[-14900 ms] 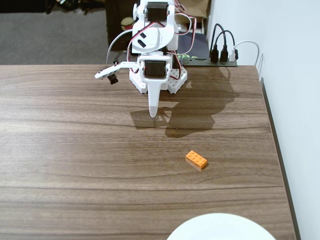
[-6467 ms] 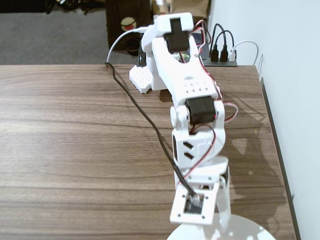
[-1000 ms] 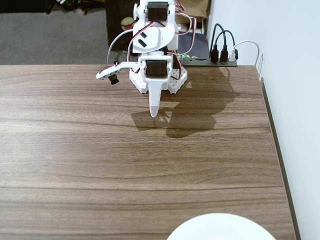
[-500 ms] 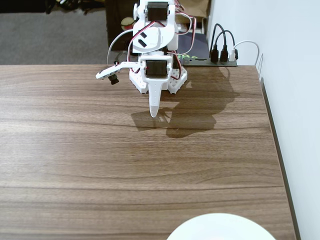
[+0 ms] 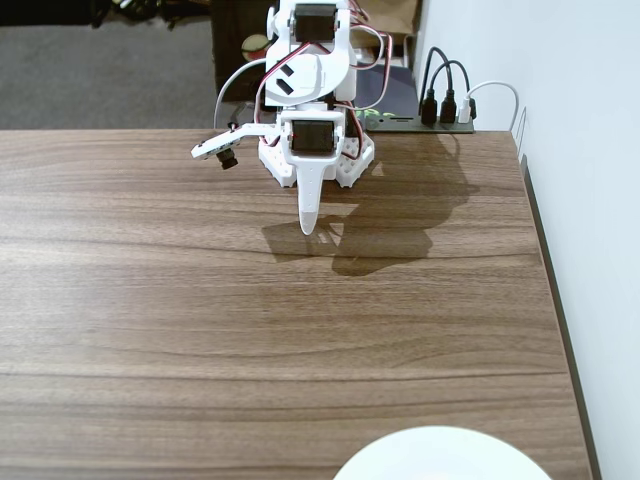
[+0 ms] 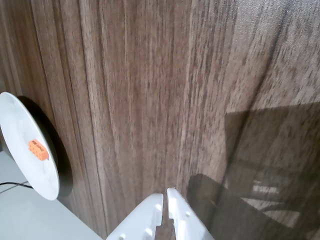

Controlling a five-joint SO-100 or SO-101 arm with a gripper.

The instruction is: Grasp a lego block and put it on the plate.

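Note:
The orange lego block [image 6: 38,149] lies on the white plate [image 6: 20,125] at the left edge of the wrist view. In the fixed view only the plate's far rim [image 5: 440,450] shows at the bottom edge, and the block is out of that view. My gripper [image 5: 309,228] hangs folded back by the arm's base at the table's far side, its tip pointing down at bare wood. In the wrist view the gripper [image 6: 165,192] is shut, the two white fingers pressed together with nothing between them. It is far from the plate.
The arm's white base [image 5: 318,150] stands at the table's far edge. A black power strip with plugs [image 5: 445,110] sits behind it at the right. A white wall [image 5: 590,200] runs along the table's right edge.
Nothing has moved over the last second. In the older frames the block lay on the table, then the arm reached out over the plate; it is now back at its base.

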